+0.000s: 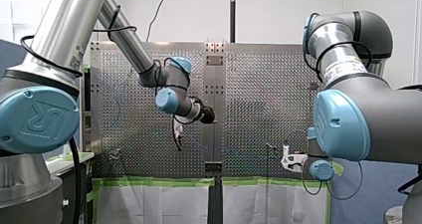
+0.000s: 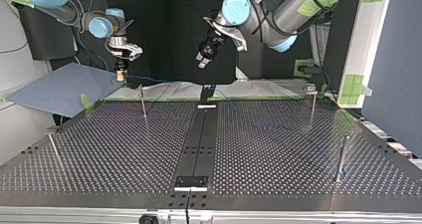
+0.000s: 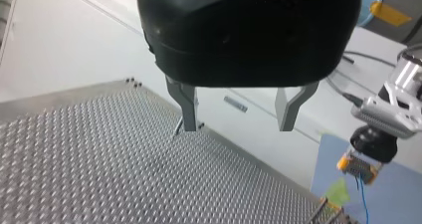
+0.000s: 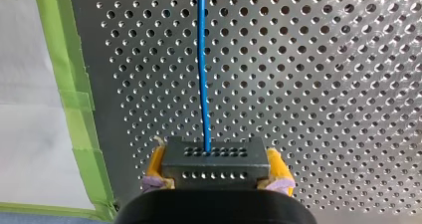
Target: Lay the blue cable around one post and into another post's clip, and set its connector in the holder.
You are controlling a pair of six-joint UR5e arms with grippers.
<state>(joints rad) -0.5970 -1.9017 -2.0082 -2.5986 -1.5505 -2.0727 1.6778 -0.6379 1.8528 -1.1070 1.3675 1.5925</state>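
So my right hand had its yellow pads pinched on the black connector, gripping it by its two short sides. My guess is that left the front face free, so the blue cable could run straight out without a kink. From there the cable trailed ahead of the hand over the perforated desk, close to the green tape along the edge. In the top view that hand hung just past the desk's far edge, near a thin post.

My left hand hovered over the desk with its metal fingers spread wide and nothing between them. It looked parked and ready to help guide the cable, but that's just my read.

Another post at the top view's right had a small block on top. Could be the clip, couldn't say for sure. I couldn't pick out the holder either.

Writing-wise, the only thing I could read was the "UR" logo on the big blue joint cap. The label on my right arm was too small to make out.
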